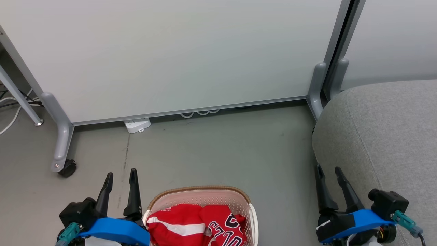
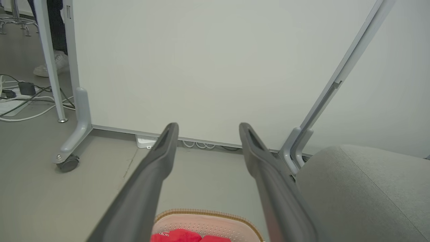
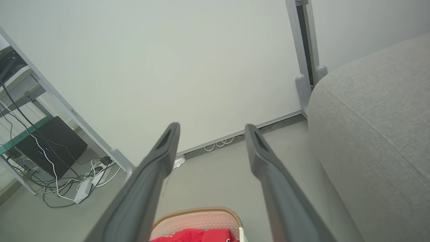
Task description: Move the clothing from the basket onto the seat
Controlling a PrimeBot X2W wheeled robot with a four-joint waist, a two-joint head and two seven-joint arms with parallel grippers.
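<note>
The cream basket [image 1: 205,192] with its brown rim sits on the floor at the bottom centre of the head view, holding red clothing [image 1: 196,225]: a piece with a white stripe and a jersey with black lettering. The basket [image 2: 205,218] and clothing [image 2: 188,237] also peek in low in the left wrist view, and the basket [image 3: 198,216] and clothing [image 3: 198,235] low in the right wrist view. My left gripper [image 1: 120,176] stands open just left of the basket, empty. My right gripper [image 1: 328,170] is open and empty beside the grey seat [image 1: 392,136], which also shows as seat [image 2: 362,191] and seat [image 3: 376,117].
A white partition panel [image 1: 177,54] on grey legs with a caster [image 1: 67,168] stands behind the basket. A white power strip [image 1: 137,124] and cables lie under it. More cables [image 3: 77,181] and a dark box [image 3: 50,144] are at the left. A person's shoe [image 2: 50,65] shows beyond the panel.
</note>
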